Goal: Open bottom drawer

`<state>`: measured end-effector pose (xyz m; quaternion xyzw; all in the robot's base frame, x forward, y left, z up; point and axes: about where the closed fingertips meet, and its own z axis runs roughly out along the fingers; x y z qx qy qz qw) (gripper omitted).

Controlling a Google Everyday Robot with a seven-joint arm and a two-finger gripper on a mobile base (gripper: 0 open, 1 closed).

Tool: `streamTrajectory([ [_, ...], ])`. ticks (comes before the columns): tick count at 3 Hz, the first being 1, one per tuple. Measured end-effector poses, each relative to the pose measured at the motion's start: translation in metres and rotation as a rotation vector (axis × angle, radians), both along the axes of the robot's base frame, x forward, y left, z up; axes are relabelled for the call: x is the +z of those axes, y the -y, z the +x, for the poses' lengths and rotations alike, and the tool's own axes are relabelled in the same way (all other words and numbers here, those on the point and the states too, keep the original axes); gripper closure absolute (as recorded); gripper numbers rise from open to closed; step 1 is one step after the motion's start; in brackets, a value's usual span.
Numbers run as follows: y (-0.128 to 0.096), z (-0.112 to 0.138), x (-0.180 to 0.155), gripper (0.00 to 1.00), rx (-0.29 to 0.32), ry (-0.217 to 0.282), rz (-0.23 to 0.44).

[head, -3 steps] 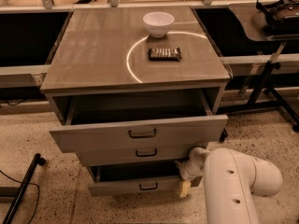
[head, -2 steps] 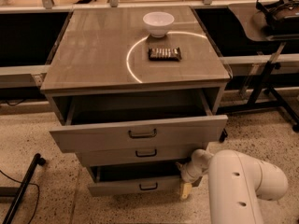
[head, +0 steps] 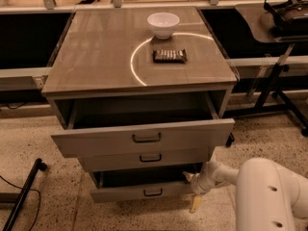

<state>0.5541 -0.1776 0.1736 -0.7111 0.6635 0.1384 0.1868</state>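
Workroom under warm light
Speckled floor (head: 57,177); black-legged stand (head: 269,83) at right; black bar (head: 21,196) slanting at left.

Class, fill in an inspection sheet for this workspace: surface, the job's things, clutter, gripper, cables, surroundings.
Surface: grey cabinet top, crossed by a bright ring of light.
Job's things: bottom drawer pulled partway out, with a dark gap above its front; its handle is free.
Clutter: white bowl and dark snack bar on the cabinet top; top drawer stands wide open.
Gripper: gripper is low at the bottom drawer's right end, on a white arm.
Cables: black cable on the floor, left.
Surroundings: speckled floor; headset on a side table, right.
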Motion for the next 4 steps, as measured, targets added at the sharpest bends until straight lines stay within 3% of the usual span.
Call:
streamTrajectory([
  [2, 0.020, -0.038, 0.032, 0.00, 0.034, 0.031, 0.041],
  [3, 0.074, -0.062, 0.073, 0.00, 0.003, 0.065, 0.047],
  [4, 0.074, -0.062, 0.073, 0.00, 0.003, 0.065, 0.047],
])
